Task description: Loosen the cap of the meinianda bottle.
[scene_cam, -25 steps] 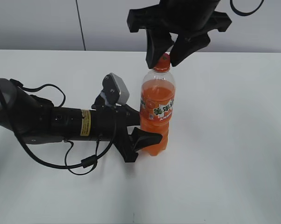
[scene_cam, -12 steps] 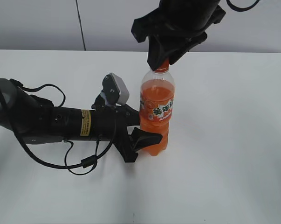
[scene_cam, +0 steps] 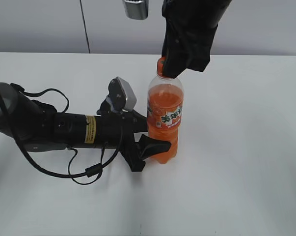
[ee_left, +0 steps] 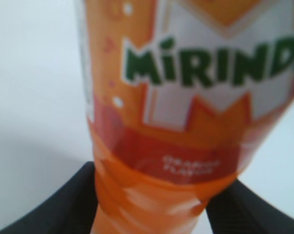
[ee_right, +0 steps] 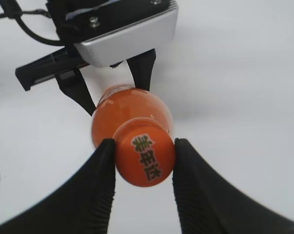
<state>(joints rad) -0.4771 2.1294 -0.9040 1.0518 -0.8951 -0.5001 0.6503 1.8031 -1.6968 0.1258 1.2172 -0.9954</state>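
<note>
The meinianda bottle (scene_cam: 165,118) stands upright near the middle of the white table (scene_cam: 246,147), a clear plastic body filled with orange liquid, with an orange label carrying dark green Chinese characters on white. Its cap (ee_right: 146,158) is round and orange, with dark characters printed across the top.

The right pincer (ee_right: 144,161) comes down from above and is clamped on the cap, one black ribbed finger (ee_right: 95,195) pressed against each side. The left pincer (scene_cam: 155,140) lies low along the table and is closed around the lower body of the bottle, its dark fingers (ee_left: 54,204) showing on both sides of the narrowed waist.

From the exterior view the cap is mostly hidden behind the right pincer, with only an orange edge showing; the right wrist view shows it plainly from above, along with the left arm's silver camera housing (ee_right: 125,34) beyond the bottle. The left wrist view alone shows the far face of the label, reading "MIRINDA" in green on white, with small, blurred white text beneath that seems to read "orange flavor".

Behind the table is a pale grey wall (scene_cam: 40,24) with one dark vertical seam.
</note>
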